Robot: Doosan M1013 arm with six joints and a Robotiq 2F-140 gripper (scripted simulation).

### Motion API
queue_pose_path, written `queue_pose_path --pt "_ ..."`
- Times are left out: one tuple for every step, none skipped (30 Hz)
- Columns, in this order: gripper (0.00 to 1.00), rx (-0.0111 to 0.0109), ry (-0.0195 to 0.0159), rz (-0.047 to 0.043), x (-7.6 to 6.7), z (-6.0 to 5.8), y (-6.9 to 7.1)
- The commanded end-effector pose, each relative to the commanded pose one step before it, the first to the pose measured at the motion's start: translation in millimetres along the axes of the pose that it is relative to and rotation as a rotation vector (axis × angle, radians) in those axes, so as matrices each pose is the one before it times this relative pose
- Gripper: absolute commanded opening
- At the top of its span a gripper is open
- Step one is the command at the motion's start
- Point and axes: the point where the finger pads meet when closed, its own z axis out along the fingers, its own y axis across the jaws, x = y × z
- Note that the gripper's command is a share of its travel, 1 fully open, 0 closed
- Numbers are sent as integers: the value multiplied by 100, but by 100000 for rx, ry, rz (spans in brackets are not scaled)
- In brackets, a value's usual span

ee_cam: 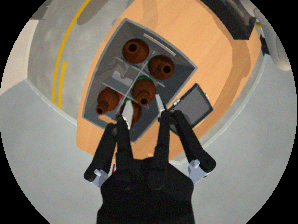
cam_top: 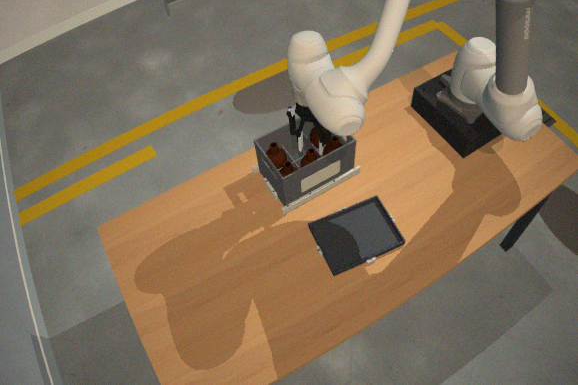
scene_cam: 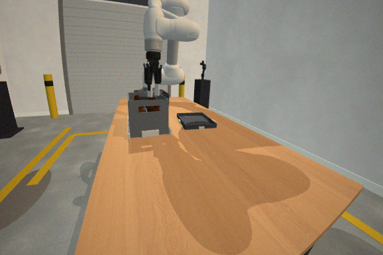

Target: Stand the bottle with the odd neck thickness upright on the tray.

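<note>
Odd-necked bottle: one of the 5 brown bottles in the crate [cam_top: 320,177] [scene_cam: 147,123] [ee_cam: 176,89]; which one, I can't tell by eye.

Nearest the fingers: the middle tray-side bottle [cam_top: 309,159] [ee_cam: 144,89]. Its mouth shows between the 2 fingertips of the gripper [cam_top: 310,151] [scene_cam: 153,95] [ee_cam: 144,106] in the wrist view, 1 tip to each side. Fingers part open, a middling gap, gripping nothing; contact with the neck not clear. Long axis looks upright, with the fingers pointing down along it, so the closing would run across the neck. Judgement: a neck check or a grasp here wants both tips centred at the right depth; off-centre, they'd tip the bottle against a divider.

Next out, wrist view: 2 bottles left of and below that mouth, near the left fingertip; 2 more beyond the fingertips, at the far end. One cell, ahead and left, has no bottle.

Farthest: the tray [cam_top: 356,236] [scene_cam: 197,120] [ee_cam: 192,109], right of the fingers, outside the crate wall, no bottle on it.

Count: 5 bottles, 6 cells, 1 crate, 1 tray, 1 arm, 2 fingers.
</note>
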Motion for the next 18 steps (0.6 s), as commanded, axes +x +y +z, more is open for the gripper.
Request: queue_pose_path --pt "38 -53 424 235 2 737 216" --pt "38 0 0 0 0 134 0" --pt "38 0 0 0 0 134 0" --pt "38 0 0 0 0 133 0" --pt "38 0 0 0 0 131 0" --pt "38 0 0 0 0 0 0" --pt "38 0 0 0 0 0 0" --pt "38 0 0 0 0 129 0" --pt "38 0 0 0 0 127 0" --pt "38 0 0 0 0 122 0" --pt "38 0 0 0 0 119 0" --pt "38 0 0 0 0 115 0" --pt "38 0 0 0 0 111 0" --pt "38 0 0 0 0 105 0" --pt "38 0 0 0 0 100 0" --pt "38 0 0 0 0 94 0" --pt "38 0 0 0 0 88 0" --pt "38 0 0 0 0 82 0"
